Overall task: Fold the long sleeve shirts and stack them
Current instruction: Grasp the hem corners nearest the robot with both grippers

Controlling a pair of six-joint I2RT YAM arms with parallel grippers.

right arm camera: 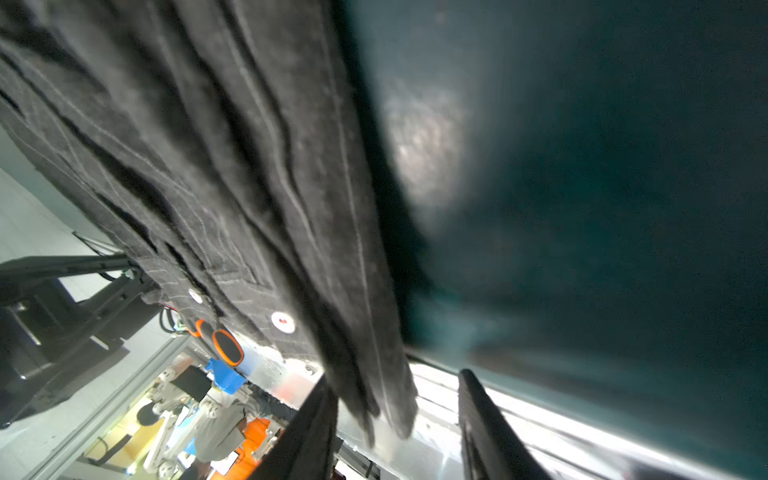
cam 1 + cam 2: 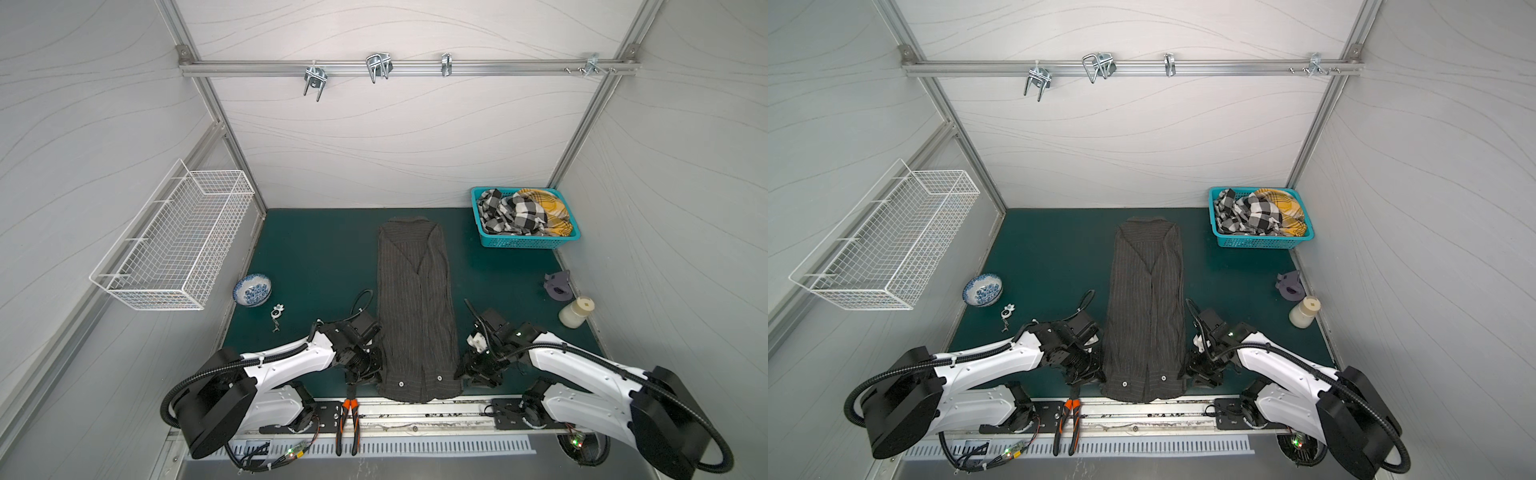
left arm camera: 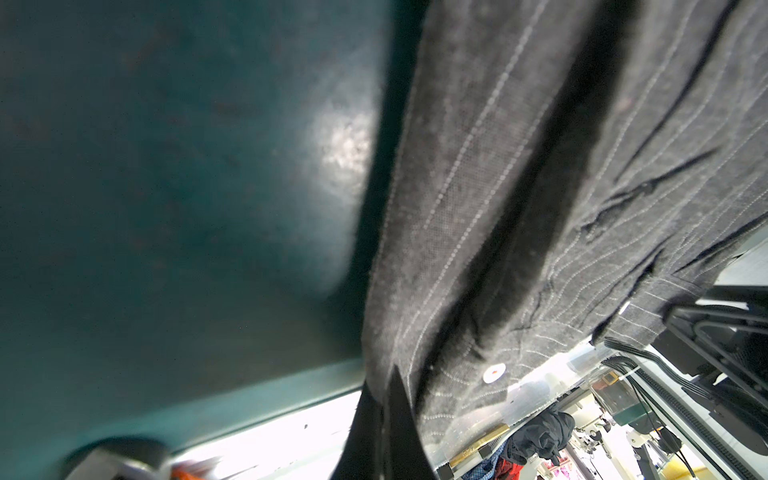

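- Now, in both top views, the long dark grey cloth shirt (image 2: 415, 316) (image 2: 1146, 311) with thin pale stripes lies flat in the middle of the green table mat (image 2: 316, 257). Its sides look folded in, so it is a thin strip. The collar is at the far end and the hem is at the near edge.
- The left gripper (image 2: 365, 376) and the right gripper (image 2: 465, 372) sit at the two near corners, one on each side. I think this is so they can lift the hem together and fold it toward the collar.
- A blue plastic basket (image 2: 519, 241) of checked clothes stands in the far right corner, well apart from the shirt, so it is not in the way.
- In the left wrist view, the left gripper (image 3: 380, 382) is squeezed tight on the shirt (image 3: 498, 208) edge, near a small white round button (image 3: 494, 372).
- In the right wrist view, the right gripper (image 1: 397, 378) has its fingers apart. The shirt (image 1: 249, 187) corner sits between them, not pinched yet. I think it must close before any lift.
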